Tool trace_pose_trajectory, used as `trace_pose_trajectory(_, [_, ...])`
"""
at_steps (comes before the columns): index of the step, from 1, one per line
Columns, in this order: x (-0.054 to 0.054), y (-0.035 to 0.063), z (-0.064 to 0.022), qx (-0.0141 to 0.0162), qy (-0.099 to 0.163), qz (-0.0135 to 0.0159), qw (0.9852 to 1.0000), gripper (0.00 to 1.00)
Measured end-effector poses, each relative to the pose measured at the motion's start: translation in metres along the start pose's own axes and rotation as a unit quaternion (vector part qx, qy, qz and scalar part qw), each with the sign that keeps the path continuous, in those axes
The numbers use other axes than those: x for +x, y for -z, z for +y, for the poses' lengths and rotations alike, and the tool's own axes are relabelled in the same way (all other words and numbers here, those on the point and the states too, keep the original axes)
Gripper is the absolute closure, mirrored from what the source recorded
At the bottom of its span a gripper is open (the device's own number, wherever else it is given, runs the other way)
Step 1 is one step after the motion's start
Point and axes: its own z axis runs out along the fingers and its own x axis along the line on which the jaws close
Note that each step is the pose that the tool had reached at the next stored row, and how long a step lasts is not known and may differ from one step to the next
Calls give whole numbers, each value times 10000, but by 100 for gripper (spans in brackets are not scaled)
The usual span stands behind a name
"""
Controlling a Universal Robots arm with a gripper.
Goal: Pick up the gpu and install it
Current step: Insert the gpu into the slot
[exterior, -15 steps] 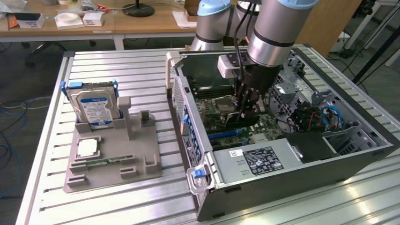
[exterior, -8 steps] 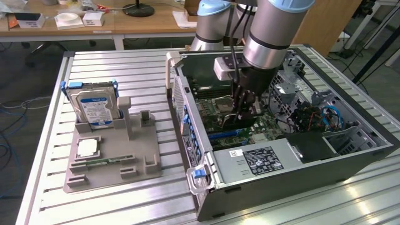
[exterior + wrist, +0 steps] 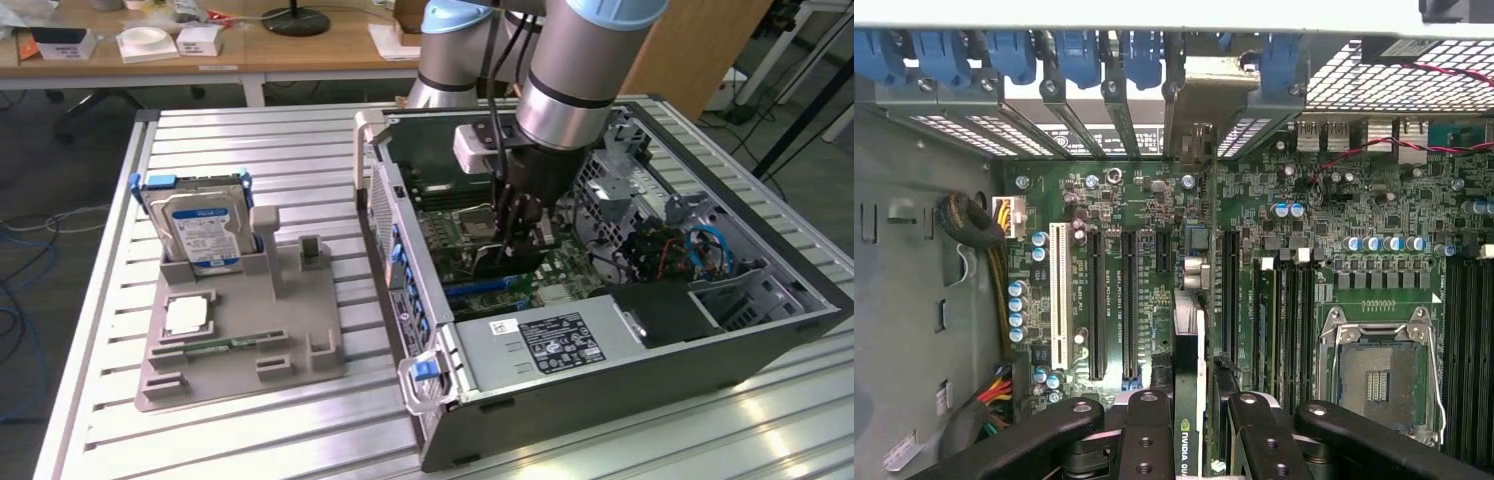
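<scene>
The slatted metal table (image 3: 240,425) carries two containers. The larger is the open computer case (image 3: 747,345), lying on its side toward the table's edge at the exterior view's right. Inside it sit the green motherboard (image 3: 1154,215) with its expansion slots and bare processor socket (image 3: 1379,375), a power supply (image 3: 561,340) with a black label at the case's near end, and bundled cables (image 3: 681,250) in the bay beside it.

The arm reaches down into the case, and the gripper (image 3: 1199,425) has its black fingers (image 3: 1144,435) clamped on the gpu (image 3: 1192,340), which stands on edge above the motherboard between two slots, its silver bracket (image 3: 1204,95) up against the case's rear wall among the blue slot clips.

The smaller container is the grey holder tray (image 3: 247,345) near the table's opposite edge. It holds an upright hard drive (image 3: 200,228) in its far slot, a processor chip (image 3: 187,316) lying flat, and a memory stick (image 3: 214,347) in a groove.
</scene>
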Motion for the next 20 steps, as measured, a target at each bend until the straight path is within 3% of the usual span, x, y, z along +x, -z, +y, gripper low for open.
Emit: trace_pose_trajectory(20, [1, -56, -1, 0, 0, -2, 10000, 74])
